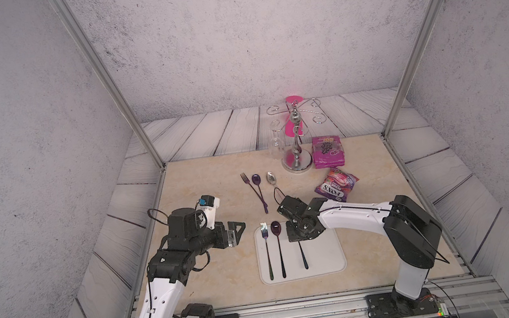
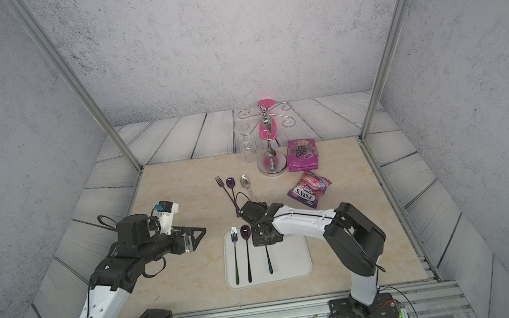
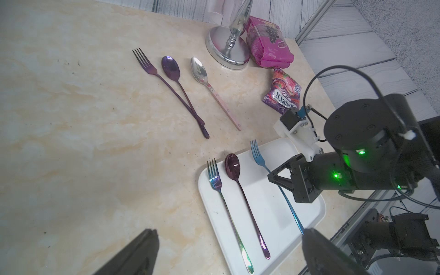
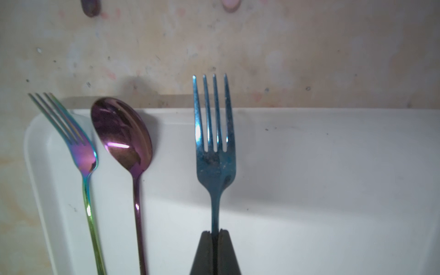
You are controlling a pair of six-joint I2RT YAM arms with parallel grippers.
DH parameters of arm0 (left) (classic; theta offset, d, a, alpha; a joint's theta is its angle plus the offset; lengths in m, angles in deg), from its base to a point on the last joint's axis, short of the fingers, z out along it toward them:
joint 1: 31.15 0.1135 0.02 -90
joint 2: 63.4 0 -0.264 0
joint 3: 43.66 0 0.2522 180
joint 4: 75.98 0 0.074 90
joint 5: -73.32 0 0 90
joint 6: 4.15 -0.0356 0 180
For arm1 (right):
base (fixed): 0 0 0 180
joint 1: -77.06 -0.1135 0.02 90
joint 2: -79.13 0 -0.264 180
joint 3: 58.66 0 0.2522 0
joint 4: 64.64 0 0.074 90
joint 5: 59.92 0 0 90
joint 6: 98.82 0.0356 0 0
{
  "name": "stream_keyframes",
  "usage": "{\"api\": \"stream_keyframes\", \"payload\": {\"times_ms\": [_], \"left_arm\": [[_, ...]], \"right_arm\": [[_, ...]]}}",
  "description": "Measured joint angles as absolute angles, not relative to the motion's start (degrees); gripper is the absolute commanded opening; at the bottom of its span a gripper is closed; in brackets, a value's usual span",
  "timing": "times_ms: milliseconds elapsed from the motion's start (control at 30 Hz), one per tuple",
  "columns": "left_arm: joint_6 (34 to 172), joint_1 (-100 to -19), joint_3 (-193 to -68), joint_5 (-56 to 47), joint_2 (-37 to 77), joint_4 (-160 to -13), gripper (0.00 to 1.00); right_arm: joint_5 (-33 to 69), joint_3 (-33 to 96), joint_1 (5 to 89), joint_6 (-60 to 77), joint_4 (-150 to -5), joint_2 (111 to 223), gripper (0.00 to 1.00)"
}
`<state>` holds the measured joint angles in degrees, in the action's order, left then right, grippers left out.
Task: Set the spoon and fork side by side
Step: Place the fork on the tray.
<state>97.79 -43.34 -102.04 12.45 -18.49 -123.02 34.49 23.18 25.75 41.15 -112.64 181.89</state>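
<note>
right gripper (image 4: 215,234) pinching blue fork (image 4: 215,164) on handle just behind head, holding it over white tray (image 4: 333,166), parallel to purple spoon (image 4: 123,135) and rainbow fork (image 4: 82,154) lying paired there; free space beside it probably left for second pair. left gripper (image 1: 237,232) hanging spread, empty, off tray.
</note>
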Motion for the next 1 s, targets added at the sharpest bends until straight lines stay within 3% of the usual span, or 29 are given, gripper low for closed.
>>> {"api": "stream_keyframes", "payload": {"times_ms": [1000], "left_arm": [[97.66, -43.34, -102.04, 12.16, -18.78, -124.27, 0.99]], "right_arm": [[32.93, 24.05, 25.69, 43.95, -110.69, 186.04, 0.01]]}}
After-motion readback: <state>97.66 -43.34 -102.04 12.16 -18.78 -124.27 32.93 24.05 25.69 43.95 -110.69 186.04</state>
